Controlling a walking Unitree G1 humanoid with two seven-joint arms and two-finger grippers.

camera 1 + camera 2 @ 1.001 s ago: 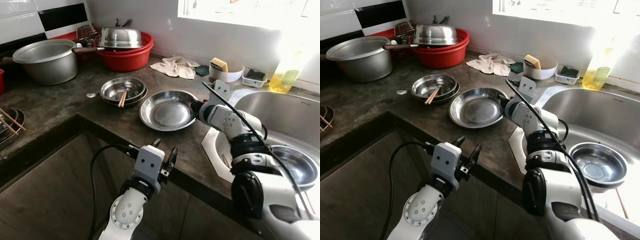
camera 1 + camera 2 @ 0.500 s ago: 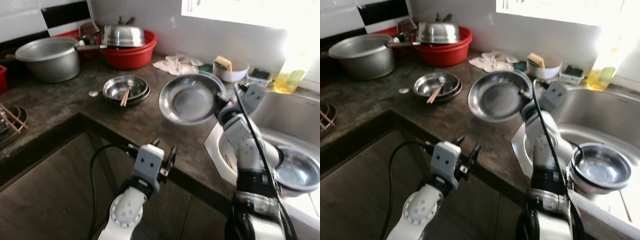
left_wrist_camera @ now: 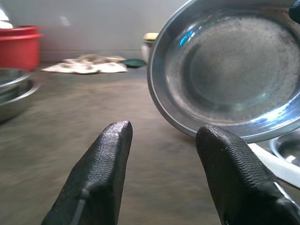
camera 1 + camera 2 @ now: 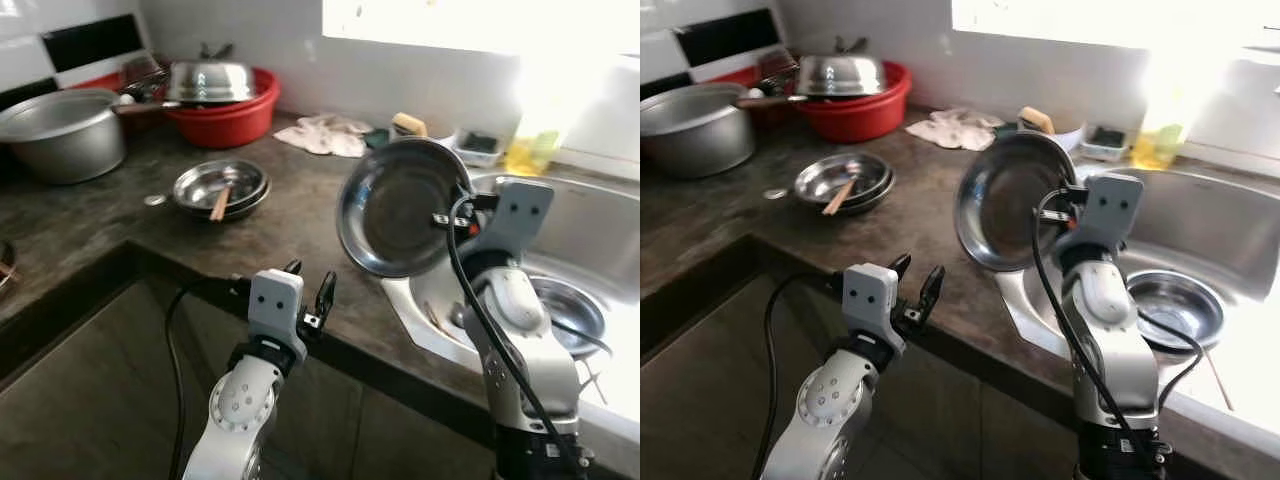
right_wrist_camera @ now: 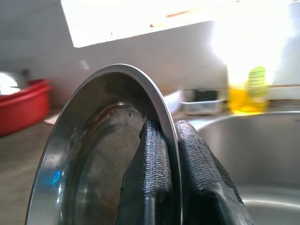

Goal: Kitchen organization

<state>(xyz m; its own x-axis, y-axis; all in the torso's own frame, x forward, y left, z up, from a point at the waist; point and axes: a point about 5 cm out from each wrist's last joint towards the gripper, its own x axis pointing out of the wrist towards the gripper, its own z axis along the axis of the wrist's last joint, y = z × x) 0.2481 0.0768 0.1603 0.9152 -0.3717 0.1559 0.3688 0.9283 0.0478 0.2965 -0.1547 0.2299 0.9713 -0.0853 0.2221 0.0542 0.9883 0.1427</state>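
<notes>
**Steel plate up off the desk, pinched by the rim**

So on my feed the right claw (image 5: 168, 154) has the steel plate (image 4: 400, 208) clamped by its rim, one black finger on each face, pads squeezed tight on the metal. The plate sits in the middle of the frame, tipped nearly on edge, its hollow side facing the camera, and it hangs above the spot where the dark desk (image 4: 290, 215) meets the sink (image 4: 590, 225).

The left claw (image 4: 310, 290) hovers low in the centre, at the front edge of the desk, fingers (image 3: 101, 164) spread wide with nothing between them.

A smaller steel bowl (image 4: 570, 312) lies in the sink at the right. At centre left, stacked bowls (image 4: 220, 188) hold a pair of chopsticks (image 4: 220, 203). Upper left has a big pot (image 4: 60, 130) and a red basin (image 4: 225, 120) with a steel lid (image 4: 210, 80) in it. A rag (image 4: 320, 135) and a yellow soap bottle (image 4: 528, 150) sit along the back wall.
</notes>
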